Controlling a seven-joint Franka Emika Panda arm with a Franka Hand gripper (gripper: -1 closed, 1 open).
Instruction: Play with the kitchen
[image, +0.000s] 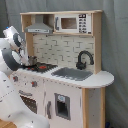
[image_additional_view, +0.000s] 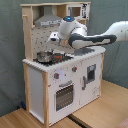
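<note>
While the gripper (image_additional_view: 54, 39) hovers over the pot (image_additional_view: 45, 56) on the kitchen (image_additional_view: 75, 75), its finger state is unreadable. Descending carelessly could knock the pot off

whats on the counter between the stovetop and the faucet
In the first exterior view, only the grey sink lies between the stovetop and the black faucet.

The white arm (image_additional_view: 102, 37) stretches across, its hand (image_additional_view: 54, 37) tilted downward, fingers hidden.
</note>
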